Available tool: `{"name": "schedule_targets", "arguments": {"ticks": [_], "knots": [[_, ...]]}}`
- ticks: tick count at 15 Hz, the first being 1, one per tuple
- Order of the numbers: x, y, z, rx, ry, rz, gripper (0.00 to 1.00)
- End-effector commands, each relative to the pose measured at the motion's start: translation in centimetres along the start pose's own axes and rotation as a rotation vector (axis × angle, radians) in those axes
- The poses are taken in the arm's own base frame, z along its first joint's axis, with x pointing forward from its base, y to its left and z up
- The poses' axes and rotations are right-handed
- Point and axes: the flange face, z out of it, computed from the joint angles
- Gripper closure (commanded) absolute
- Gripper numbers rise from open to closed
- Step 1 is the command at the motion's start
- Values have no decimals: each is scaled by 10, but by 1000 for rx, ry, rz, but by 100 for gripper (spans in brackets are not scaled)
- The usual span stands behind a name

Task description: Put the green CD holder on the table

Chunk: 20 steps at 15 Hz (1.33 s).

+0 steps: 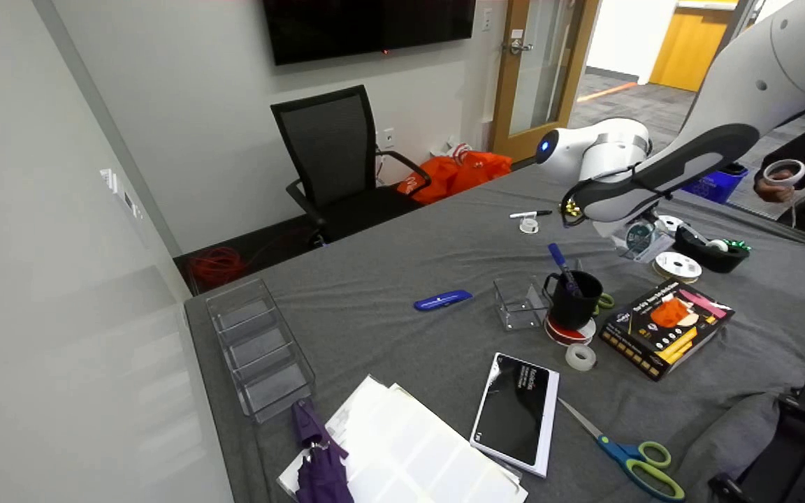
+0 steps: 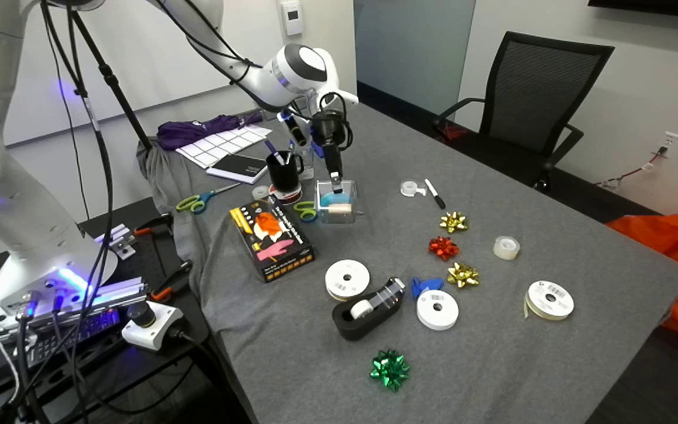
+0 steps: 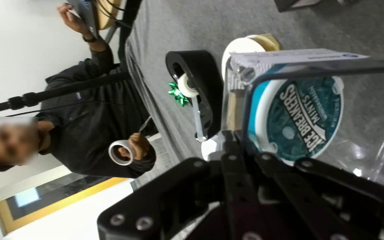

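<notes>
Hanging over the grey-clothed table (image 2: 468,353): the white arm (image 1: 731,98), its black claw (image 2: 336,181), and pinched in that claw, the clear plastic box (image 2: 332,200)!
Held clear of the table, it sits right at the claw's tips, gripped by one see-through side; a round teal mints tin (image 3: 298,120) shows inside, just beyond those tips, small tan piece (image 3: 235,106) beside it

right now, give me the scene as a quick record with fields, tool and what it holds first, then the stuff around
tool: closed on the wall of a clear box
inside: green mint tub
height: seems held above the table
table cover: grey cloth
bows: one red bow, one green bow, two gold bows
tape dispenser: black
person: dark top, holding a white ring
</notes>
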Motion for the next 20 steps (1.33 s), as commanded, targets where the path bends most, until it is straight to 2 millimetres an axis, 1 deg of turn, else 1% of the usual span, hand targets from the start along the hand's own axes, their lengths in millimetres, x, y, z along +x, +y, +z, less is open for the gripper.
{"name": "schedule_targets", "arguments": {"ticks": [1, 6, 11, 12, 13, 16, 20], "knots": [[0, -18, 6, -191, -46, -28, 99], [-3, -36, 21, -443, -124, -76, 99], [3, -47, 24, -573, -152, -129, 99], [7, -47, 22, -550, -143, -119, 99], [12, -48, 20, -483, -112, -96, 99], [17, -49, 16, -476, -105, -108, 99], [24, -45, 11, -397, -44, -102, 99]]}}
